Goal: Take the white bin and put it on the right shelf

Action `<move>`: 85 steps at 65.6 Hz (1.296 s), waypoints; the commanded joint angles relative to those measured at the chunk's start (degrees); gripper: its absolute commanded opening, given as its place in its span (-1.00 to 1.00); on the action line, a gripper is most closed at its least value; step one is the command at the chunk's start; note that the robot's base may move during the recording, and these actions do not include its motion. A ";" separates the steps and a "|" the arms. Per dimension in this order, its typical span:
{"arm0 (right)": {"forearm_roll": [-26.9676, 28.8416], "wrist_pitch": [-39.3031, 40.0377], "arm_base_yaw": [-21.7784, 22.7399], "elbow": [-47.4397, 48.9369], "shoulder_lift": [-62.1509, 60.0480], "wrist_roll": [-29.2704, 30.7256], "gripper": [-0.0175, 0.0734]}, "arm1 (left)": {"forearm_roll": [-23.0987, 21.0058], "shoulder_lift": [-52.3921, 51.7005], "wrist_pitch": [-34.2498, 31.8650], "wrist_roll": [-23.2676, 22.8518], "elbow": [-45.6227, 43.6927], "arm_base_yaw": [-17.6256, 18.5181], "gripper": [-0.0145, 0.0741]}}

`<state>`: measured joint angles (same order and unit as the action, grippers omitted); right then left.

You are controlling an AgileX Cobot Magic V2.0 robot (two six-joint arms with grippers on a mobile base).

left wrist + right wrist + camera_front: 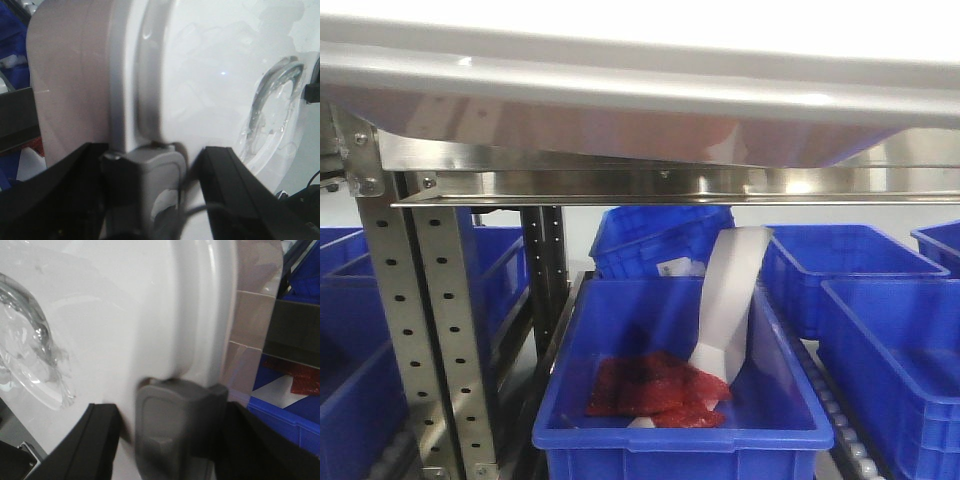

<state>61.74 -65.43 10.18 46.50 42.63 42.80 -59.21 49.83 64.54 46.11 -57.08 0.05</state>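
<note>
Large, translucent, pinkish white bin with a glossy lid, up at the shiny stainless steel shelf, and both arms are on it!

In the front view the tub spans the top of the picture, its base just over the shelf's broad front rail; touching or not, I can't tell. The left gripper and the right gripper each squeeze a grey plastic end clip under the lid rim. Open blue plastic bins sit below.

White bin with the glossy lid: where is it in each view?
Front: translucent pinkish-white lidded plastic tub spans the top, above the stainless steel shelf rail.
Left wrist: fills most of the frame.
Right wrist: fills left and centre.
Shared landmark: blue open plastic bins.
</note>
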 commanded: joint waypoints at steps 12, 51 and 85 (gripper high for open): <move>12.02 -4.20 -0.70 1.77 -0.48 0.94 0.18 | -11.25 -0.61 8.47 1.02 -1.87 1.74 -0.13; 12.02 -4.20 -0.70 1.77 -0.48 0.94 0.18 | -11.25 -0.61 8.47 1.02 -1.87 1.74 -0.13; 12.02 -4.20 -0.70 1.77 -0.48 0.94 0.18 | -11.47 -0.61 8.47 1.02 -1.87 1.74 -0.13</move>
<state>61.74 -65.43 10.18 46.50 42.63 42.80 -59.21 49.83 64.64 46.11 -57.08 0.05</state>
